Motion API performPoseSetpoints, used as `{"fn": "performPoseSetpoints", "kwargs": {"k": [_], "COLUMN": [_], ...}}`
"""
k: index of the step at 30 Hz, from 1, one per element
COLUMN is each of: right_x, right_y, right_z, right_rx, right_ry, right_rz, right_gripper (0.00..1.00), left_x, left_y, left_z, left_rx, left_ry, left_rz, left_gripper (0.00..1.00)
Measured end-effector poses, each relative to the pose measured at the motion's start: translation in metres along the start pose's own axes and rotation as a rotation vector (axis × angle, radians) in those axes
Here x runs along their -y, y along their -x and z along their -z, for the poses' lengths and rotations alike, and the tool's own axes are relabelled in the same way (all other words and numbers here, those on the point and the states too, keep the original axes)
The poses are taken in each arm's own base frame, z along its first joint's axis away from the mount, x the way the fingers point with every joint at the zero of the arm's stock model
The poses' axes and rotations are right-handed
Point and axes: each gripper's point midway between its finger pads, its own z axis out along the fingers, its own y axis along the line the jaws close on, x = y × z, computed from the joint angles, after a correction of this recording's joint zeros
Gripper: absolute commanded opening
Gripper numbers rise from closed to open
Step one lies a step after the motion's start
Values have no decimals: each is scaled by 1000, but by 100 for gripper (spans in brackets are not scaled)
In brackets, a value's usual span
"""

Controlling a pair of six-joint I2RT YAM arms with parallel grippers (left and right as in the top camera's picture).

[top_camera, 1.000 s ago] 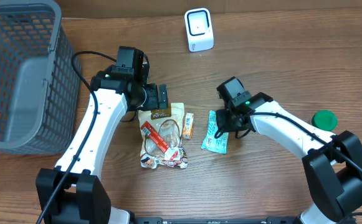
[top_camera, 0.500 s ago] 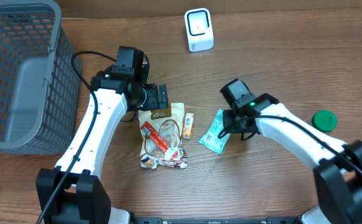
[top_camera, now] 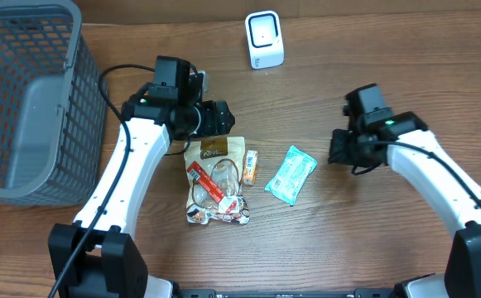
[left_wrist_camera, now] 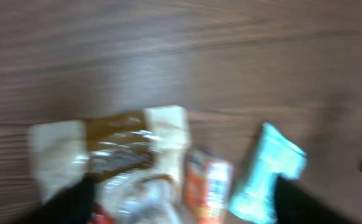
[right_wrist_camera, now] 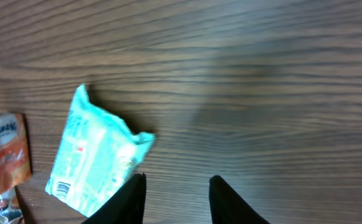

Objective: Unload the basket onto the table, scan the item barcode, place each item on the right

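Right of grey basket (top_camera: pixel 8 50), left hand (top_camera: pixel 223 118) spread wide, right hand (right_wrist_camera: pixel 176 198) parted, teal packet (top_camera: pixel 291 174) between.

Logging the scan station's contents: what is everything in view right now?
Grey plastic mesh basket: one, grey, table's far left.
White box-shaped scanner: one, white, top centre.
Clear-and-brown snack bag: one, centre.
Small orange packet: one, orange, beside the bag's right edge.
Teal plastic packet: one, teal, right of the orange packet.
Wooden table: one, brown.
Left hand: one, black, open, above the bag's top.
Right hand: one, black, open, empty, right of the teal packet.
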Motion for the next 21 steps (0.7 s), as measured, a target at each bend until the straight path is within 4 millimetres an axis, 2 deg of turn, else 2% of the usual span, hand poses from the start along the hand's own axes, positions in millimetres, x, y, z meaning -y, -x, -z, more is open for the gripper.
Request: {"fn": "performPoseSetpoints", "kwargs": {"k": [6,8,11,16,21], "right_x": [18,18,18,19,11], "right_y": [7,4,-1,-3,-6], "right_z": [3,4,4,4,3], "right_rx": [-4,-17,-35,-47,-66], "right_ry": [15,18,19,18,69], "right_rz": [-49,-47,-38,-32,12], "right_gripper": [38,46,50,50,55], "left_x": [67,87,107,111,98], "left_y": [-37,-54,-83,-117,-119], "left_z": [-18,-29,-54,-94,-112], "left_rx": [-118,-172,-261,-364,-366], "left_ry": [-134,-156,-142,-62,11], "left_rz": [-80,-108,-125,-116,-71], "left_gripper": [4,4,4,4,4]}}
